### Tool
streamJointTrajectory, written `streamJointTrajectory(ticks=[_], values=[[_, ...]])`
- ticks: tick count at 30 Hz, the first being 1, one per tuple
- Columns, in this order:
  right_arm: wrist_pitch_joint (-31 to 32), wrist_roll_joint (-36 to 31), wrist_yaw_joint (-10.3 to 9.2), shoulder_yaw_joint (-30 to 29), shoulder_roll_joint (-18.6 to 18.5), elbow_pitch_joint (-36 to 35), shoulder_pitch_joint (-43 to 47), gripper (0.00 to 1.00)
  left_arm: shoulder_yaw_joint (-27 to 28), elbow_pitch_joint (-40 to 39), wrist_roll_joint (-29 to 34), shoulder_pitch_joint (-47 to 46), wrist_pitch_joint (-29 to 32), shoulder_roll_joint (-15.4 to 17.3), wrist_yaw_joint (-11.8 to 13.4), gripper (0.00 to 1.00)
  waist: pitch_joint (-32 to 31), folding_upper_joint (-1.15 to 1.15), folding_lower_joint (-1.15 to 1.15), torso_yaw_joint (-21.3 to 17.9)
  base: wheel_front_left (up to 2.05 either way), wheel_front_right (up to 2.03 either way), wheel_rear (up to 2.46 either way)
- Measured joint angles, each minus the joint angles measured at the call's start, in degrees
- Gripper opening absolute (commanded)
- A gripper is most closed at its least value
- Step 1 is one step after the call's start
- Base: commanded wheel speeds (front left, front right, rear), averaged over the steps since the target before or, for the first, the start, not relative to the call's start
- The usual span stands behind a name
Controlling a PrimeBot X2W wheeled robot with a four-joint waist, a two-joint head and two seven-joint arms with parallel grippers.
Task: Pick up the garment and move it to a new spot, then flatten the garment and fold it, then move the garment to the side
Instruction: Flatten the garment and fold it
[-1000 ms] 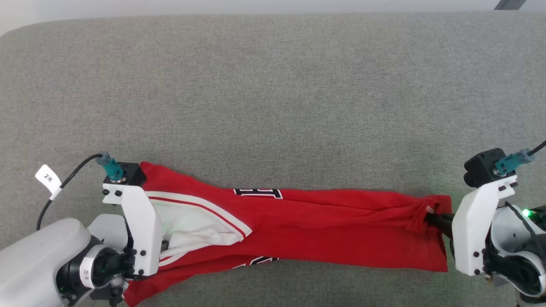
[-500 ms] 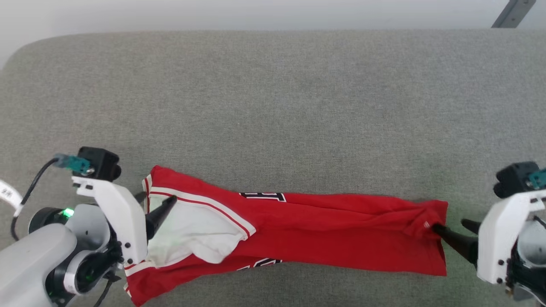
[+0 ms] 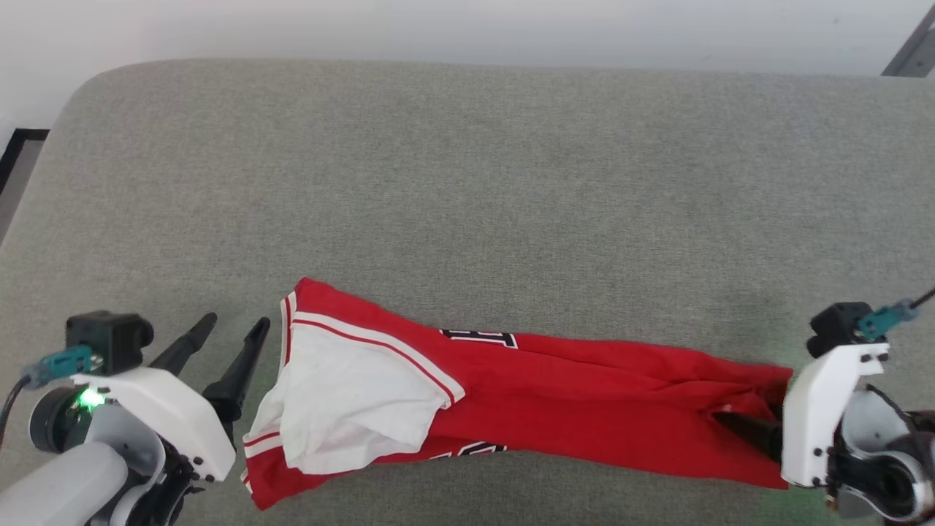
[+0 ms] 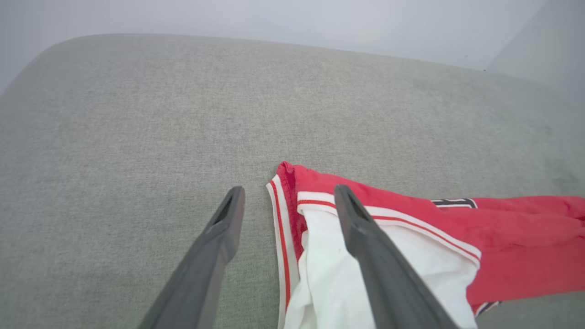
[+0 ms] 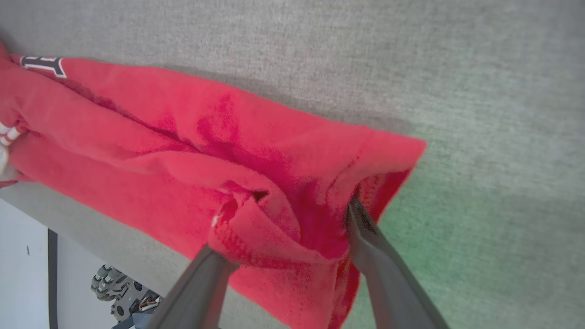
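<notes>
The garment (image 3: 570, 394) beside my left gripper (image 3: 237, 319) was red, with a white sleeve, red-and-white striped trim and black-and-white lettering. My fingers (image 3: 241, 361) were dark grey, over a mottled grey cushion (image 3: 467, 183).

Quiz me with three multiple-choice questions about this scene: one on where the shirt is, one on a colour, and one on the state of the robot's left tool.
1. Where does the garment lie?
A. Draped over a chair
B. Stretched lengthwise on the gray padded surface
C. Inside a basket

2. What colour is its sleeve?
A. Blue
B. Black
C. White

3. How does the left tool stand?
A. Fingers spread, gripping nothing
B. Shut on the garment
C. Shut on a cable

Answers:
1. B: the head view shows it laid out along the gray padding.
2. C: the sleeve is white, edged with red-and-white trim.
3. A: its two dark fingers stand apart, just beside the garment's end.
</notes>
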Motion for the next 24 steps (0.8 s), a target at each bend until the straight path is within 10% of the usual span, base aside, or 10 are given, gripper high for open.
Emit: streamJointTrajectory(ticks=[6, 7, 9, 24], values=[[-4.77, 2.96, 0.00, 7.11, -2.25, 8.46, -4.55, 1.00, 4.31, 3.16, 0.86, 4.52, -3.12, -2.71, -1.05, 1.00, -0.07, 0.00, 0.00, 1.19, 0.00, 0.00, 0.00], [-5.05, 4.12, -0.01, 8.01, -2.53, 9.35, -5.02, 0.85, 5.39, 3.60, 1.34, 5.21, -3.16, -3.39, -1.21, 1.00, -0.12, 0.00, 0.00, 1.42, 0.00, 0.00, 0.00], [-5.78, 6.77, -0.01, 9.50, -3.04, 10.68, -5.92, 0.00, 9.69, 4.20, 3.33, 6.92, -3.28, -5.27, -1.66, 1.00, -0.25, 0.00, 0.00, 1.85, 0.00, 0.00, 0.00], [-8.61, 15.01, 0.01, 8.31, -8.71, 12.41, -6.65, 0.00, 37.22, 6.88, 22.73, 24.64, -3.31, -20.96, -11.40, 1.00, -2.11, 0.00, 0.00, 2.11, 0.00, 0.00, 0.00]])
